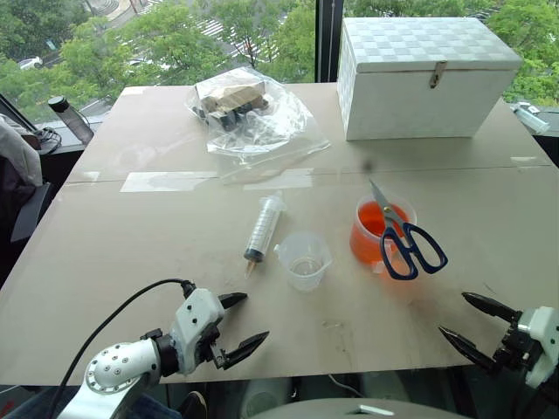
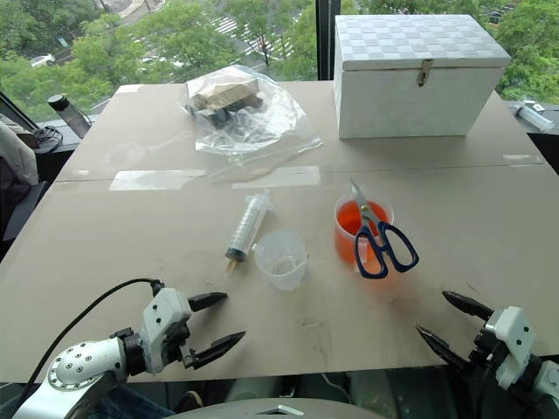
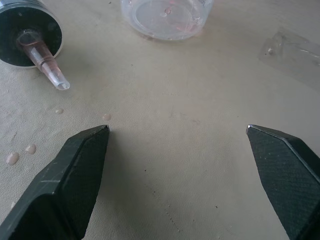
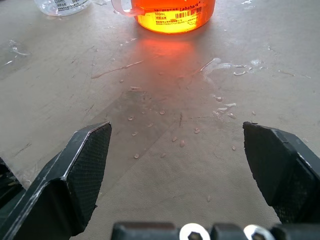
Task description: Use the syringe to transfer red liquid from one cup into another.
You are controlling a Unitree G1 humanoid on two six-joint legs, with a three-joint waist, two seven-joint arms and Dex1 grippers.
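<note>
Your syringe (image 1: 264, 225) lies flat on the worktop (image 1: 131, 253), near its middle, tip toward you and plunger away, just left of the small clear beaker (image 1: 304, 259) and not touching it. The beaker stands upright and looks nearly empty (a faint pink trace shows at its bottom in the left wrist view). To its right stands the taller cup (image 1: 377, 229) with red liquid (image 1: 374, 218) in it, and blue-handled scissors (image 1: 403, 240) rest across its rim, blades pointing away from you. Your 2 grippers sit low at the near edge of the worktop: the left gripper (image 1: 241, 325) is nearer than the syringe and left of it, jaws spread wide and holding nothing; the right gripper (image 1: 476, 325) is nearer than the cup and to its right, jaws likewise wide and empty. Small droplets dot the surface before both. Farther back lie a clear plastic bag (image 1: 253, 112) with dark items and a white box (image 1: 423, 77).
</note>
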